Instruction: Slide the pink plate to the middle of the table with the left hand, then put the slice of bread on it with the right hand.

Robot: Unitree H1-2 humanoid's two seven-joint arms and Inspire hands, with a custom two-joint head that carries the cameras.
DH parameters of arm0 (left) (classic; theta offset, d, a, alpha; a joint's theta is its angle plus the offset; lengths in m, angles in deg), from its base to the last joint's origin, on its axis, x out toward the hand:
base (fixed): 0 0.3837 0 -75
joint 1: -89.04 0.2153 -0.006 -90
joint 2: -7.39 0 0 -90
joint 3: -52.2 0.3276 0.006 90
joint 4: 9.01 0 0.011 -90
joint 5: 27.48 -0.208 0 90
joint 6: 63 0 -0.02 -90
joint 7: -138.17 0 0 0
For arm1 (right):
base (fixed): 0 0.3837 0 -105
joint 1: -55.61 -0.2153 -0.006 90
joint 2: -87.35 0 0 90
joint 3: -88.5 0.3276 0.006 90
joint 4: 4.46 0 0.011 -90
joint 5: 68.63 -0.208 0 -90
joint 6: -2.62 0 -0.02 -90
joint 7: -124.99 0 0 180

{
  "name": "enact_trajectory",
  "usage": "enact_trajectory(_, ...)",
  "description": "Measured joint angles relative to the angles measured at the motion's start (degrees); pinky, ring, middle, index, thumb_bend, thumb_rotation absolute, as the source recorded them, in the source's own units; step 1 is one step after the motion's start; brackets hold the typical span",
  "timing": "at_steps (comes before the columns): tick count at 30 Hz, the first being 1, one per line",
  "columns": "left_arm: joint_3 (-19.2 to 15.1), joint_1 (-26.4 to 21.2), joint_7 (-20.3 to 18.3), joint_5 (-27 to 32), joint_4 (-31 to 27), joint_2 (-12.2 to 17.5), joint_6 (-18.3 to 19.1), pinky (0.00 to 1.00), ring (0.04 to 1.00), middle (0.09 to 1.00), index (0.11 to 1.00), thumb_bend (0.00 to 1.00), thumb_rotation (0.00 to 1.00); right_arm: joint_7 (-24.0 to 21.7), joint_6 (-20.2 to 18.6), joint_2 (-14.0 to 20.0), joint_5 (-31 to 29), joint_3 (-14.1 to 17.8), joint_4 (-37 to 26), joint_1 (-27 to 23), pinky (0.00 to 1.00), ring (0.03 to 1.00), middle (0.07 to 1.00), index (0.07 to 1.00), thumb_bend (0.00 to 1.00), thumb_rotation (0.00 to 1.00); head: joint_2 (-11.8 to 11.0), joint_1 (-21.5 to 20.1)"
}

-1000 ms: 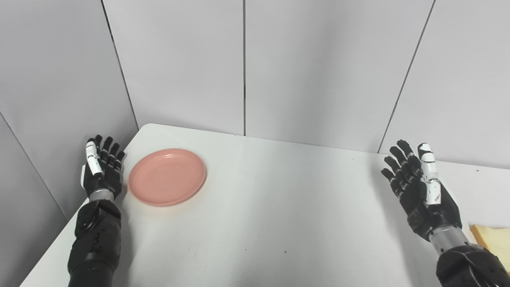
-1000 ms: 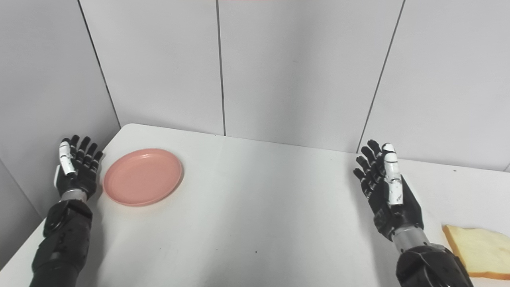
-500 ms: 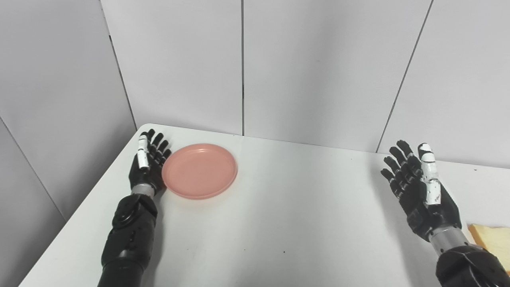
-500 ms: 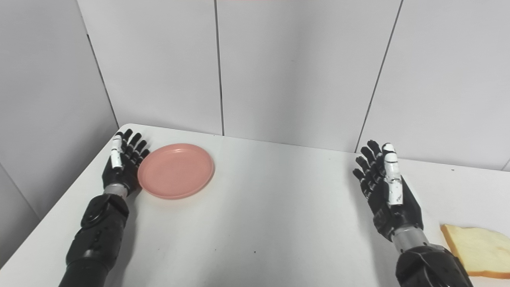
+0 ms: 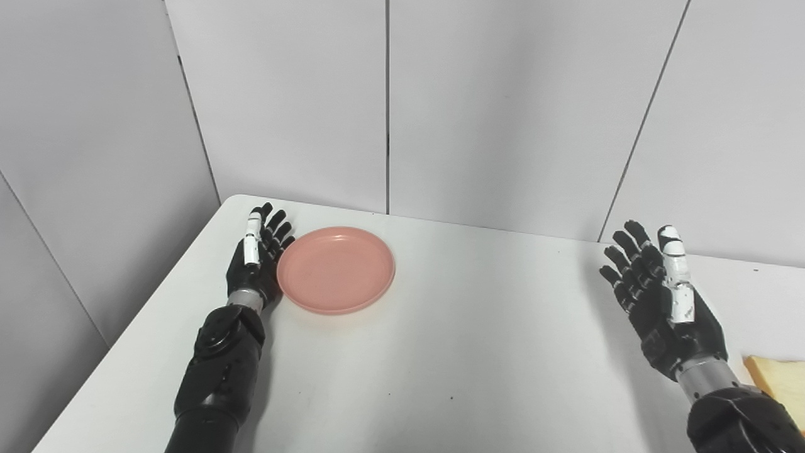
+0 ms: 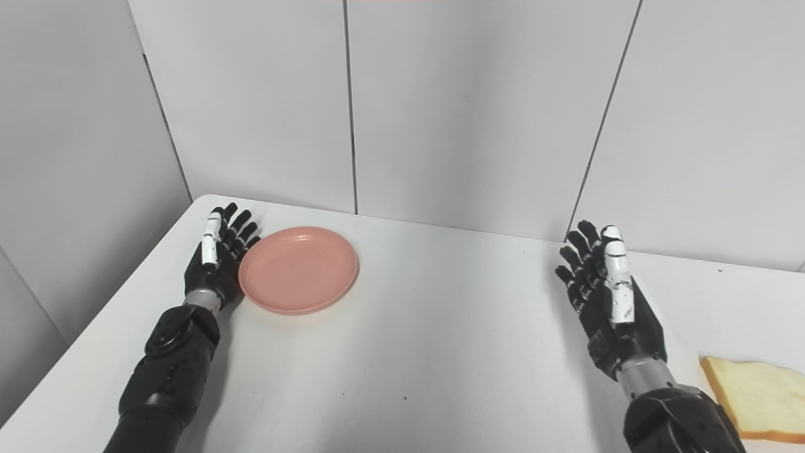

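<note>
Left eye view. Slice of bread [image 5: 780, 385] cut off by the frame's right edge at about 4 o'clock; only a pale yellow corner with a darker crust line shows, so its long axis can't be read here. Right forearm runs out of the bottom edge in front of it. Pink plate [image 5: 336, 270] sits on the white bench [image 5: 440, 352] at about 10 o'clock from bench centre: round, shallow, matte salmon, raised rim, lying flat, nothing on it. Left hand [image 5: 258, 264] stands on edge against the plate's 9 o'clock rim, fingers [image 5: 275, 228] straight and released, pointing to 12 o'clock. Contact with the rim looks real but the palm hides the seam.

Right eye view. Bread shows more fully at about 4 o'clock, flat on the bench, roughly square, light crumb, tan crust along its near and left edges; right side clipped by the frame. Right hand [image 6: 613, 308] hangs at 3 o'clock, palm turned inward, fingers spread and released, empty, well apart from the bread. Plate well left of centre.
</note>
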Motion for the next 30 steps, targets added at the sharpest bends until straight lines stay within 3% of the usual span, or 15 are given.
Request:
enact_trajectory(5, 2.02, 0.09, -3.21, -0.31, -0.02, -0.39, 0.11, 0.97, 0.953, 0.945, 0.928, 0.41, 1.0, -0.01, 0.0, -0.58, 1.1, 0.03, 0.0, 0.01, 1.0, 1.0, 1.0, 1.0, 0.18, 1.0, -0.35, -1.23)
enact_trajectory(11, 4.25, 0.83, -4.17, -1.45, -2.36, -1.65, 1.76, 0.98, 0.958, 0.948, 0.931, 0.43, 1.0, -0.28, 0.0, -1.22, 2.74, 0.04, 0.06, 0.02, 1.0, 1.0, 1.0, 1.0, 0.2, 1.0, -0.97, -3.25)
enact_trajectory(21, 6.67, 3.14, -6.11, -2.43, -7.56, -3.04, 5.22, 0.98, 0.955, 0.95, 0.943, 0.41, 1.0, 0.0, 0.0, -3.37, 4.9, 0.1, 1.15, 0.34, 1.0, 1.0, 1.0, 1.0, 0.25, 1.0, -1.67, -10.44)
enact_trajectory(30, 9.29, 6.03, -6.68, -2.54, -14.97, -4.14, 11.14, 0.97, 0.953, 0.947, 0.937, 0.36, 1.0, -0.61, 0.0, -6.33, 7.89, 1.03, 3.59, 0.67, 1.0, 1.0, 1.0, 1.0, 0.28, 1.0, -1.49, -15.46)
